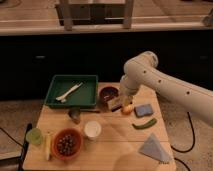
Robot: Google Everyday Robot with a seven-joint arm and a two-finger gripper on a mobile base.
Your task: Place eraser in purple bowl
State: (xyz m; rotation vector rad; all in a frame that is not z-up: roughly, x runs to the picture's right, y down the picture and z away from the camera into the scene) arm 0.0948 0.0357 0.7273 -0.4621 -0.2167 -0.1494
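Note:
The eraser (pixel 116 104), a small tan block, hangs at the right rim of the purple bowl (pixel 106 93), well above the wooden table. My gripper (pixel 120 100) is shut on it, reaching down from the white arm that comes in from the right. The bowl stands right of the green tray, and part of its right side is hidden behind the gripper and eraser.
A green tray (pixel 72 76) holding a white utensil sits at the back left. A blue sponge (pixel 143 110), a small orange thing (pixel 128 109) and a green pod (pixel 144 123) lie right of the gripper. In front are a metal cup (pixel 75 115), white cup (pixel 92 129), orange bowl (pixel 56 145) and grey cloth (pixel 154 149).

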